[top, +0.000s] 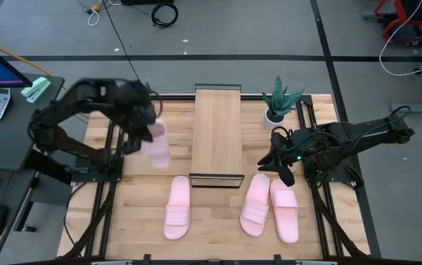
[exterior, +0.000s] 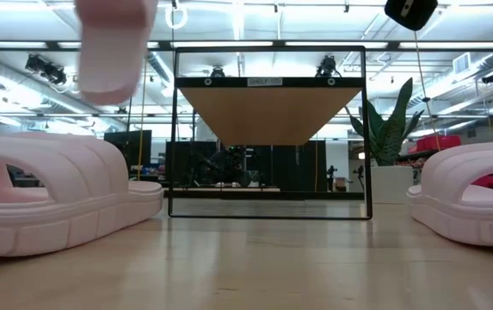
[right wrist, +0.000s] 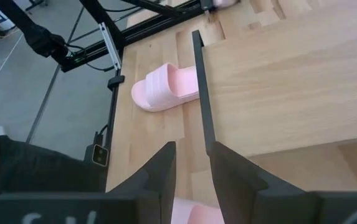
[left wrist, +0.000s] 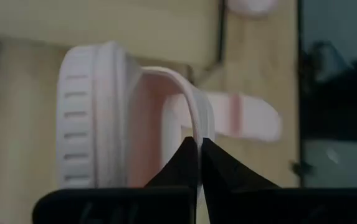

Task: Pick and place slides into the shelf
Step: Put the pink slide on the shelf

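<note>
I have the left gripper (left wrist: 198, 149) up off the table on the left side of the shelf (top: 216, 125), its fingers clenched on the thin strap of a slide (top: 155, 143). That slide hangs in the air beside the shelf's left long edge, near but clear of it; in the low view it floats high on the left, above the table and outside the black frame (exterior: 175, 129).

The right gripper (right wrist: 189, 163) is held high at the right of the shelf's near end, fingers parted with nothing between them. Through its wrist camera I see the frame's dark edge running straight up between the two fingers, so that corner is tight.

Three slides lie on the tabletop (top: 218, 217) ahead of the shelf's near end: a single slide (top: 177, 207) to the left, and a pair of slides (top: 269, 208) touching side by side to the right, just below the right gripper. A bare strip of wood separates the single one from the pair.

The board's top is bare along its whole length. A potted plant (top: 278, 103) stands at the far right, just beside the shelf's right edge
</note>
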Tool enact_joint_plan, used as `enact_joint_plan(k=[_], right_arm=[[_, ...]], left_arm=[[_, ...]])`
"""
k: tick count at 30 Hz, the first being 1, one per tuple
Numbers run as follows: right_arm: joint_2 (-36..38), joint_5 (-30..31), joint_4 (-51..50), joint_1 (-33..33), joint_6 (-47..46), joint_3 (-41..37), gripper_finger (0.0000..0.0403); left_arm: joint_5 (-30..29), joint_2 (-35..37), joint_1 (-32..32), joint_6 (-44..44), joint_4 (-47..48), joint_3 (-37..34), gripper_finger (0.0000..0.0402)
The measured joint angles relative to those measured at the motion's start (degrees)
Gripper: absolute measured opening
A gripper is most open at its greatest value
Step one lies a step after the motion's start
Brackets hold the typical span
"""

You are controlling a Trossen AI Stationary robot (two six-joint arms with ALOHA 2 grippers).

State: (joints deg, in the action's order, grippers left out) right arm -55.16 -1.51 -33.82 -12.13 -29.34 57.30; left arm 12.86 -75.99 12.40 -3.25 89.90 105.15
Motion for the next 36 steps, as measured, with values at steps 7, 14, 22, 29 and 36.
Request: enact_joint_plan(k=[7,14,22,29,36], right_arm=[[0.0,2.24,2.7,-0.02,0.0,0.0,0.0105],[0.02,5.3,4.86,-0.02,-0.02,0.0,0.0105],[0.02,6.92,6.69,-0.02,-0.3,0.0,0.0105],[0.02,9.23,6.93,-0.02,-0.7,0.0,0.0105],[0.02,13.18,6.96,-0.02,-0.6,0.0,0.0105]], left_arm=[[-1.67,-0.26,2.92,-7.83,-6.16,5.77,0.0009],[-1.7,-6.19,2.98,-15.25,-5.2,10.14,0.0008],[-3.02,-16.82,5.63,-26.43,0.15,18.69,0.0008],[-6.06,-22.77,9.35,-35.24,0.01,28.87,0.0008],[-9.57,-23.86,11.57,-38.6,-0.81,29.07,0.0008]])
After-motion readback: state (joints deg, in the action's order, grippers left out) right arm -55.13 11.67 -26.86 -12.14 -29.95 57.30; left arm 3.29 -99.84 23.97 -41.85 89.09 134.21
